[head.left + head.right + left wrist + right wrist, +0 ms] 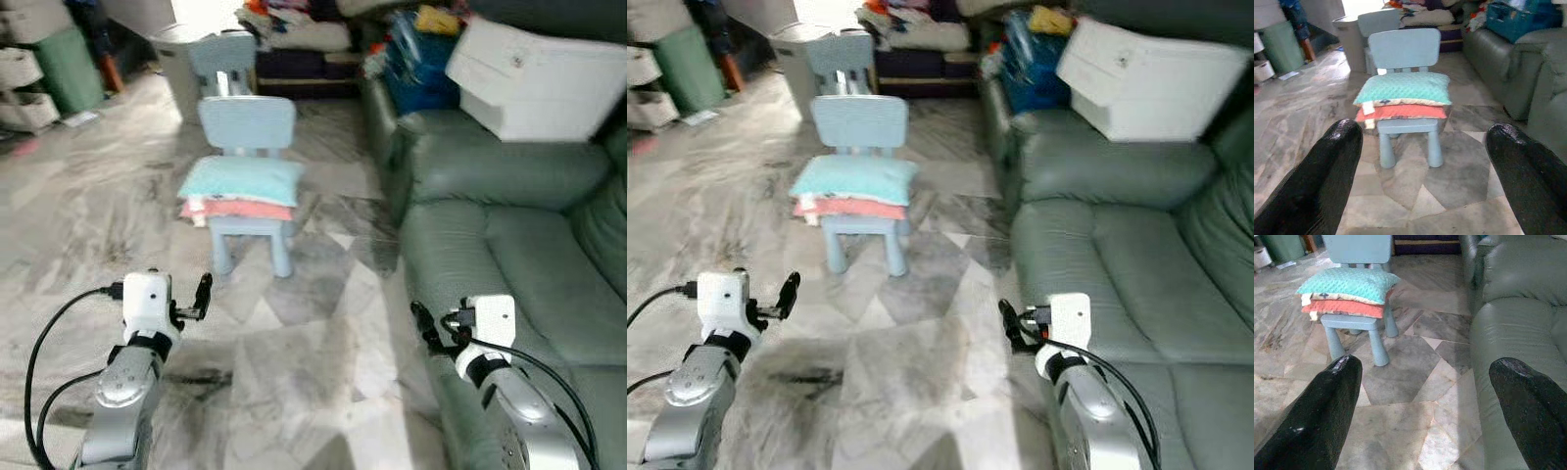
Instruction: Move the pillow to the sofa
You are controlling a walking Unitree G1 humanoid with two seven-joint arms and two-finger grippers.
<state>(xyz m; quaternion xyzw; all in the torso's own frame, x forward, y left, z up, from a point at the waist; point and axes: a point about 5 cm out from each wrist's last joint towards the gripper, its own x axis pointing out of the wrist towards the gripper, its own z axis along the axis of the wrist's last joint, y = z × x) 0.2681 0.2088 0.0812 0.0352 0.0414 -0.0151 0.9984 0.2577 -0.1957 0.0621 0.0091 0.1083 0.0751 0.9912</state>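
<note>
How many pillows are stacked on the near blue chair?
2. A teal pillow lies on top, and a coral pillow sits directly beneath it on the chair seat. A thin layer between them may be a third; the pictures don't settle it.

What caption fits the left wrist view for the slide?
Open left gripper faces a small blue chair stacked with a teal pillow over a coral pillow, green sofa alongside.

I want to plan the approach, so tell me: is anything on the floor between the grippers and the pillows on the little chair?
Nothing visible. Bare marble floor lies between the open left gripper, the open right gripper and the blue chair holding the teal pillow over a coral one. The sofa stands to the right, beside that path.
</note>
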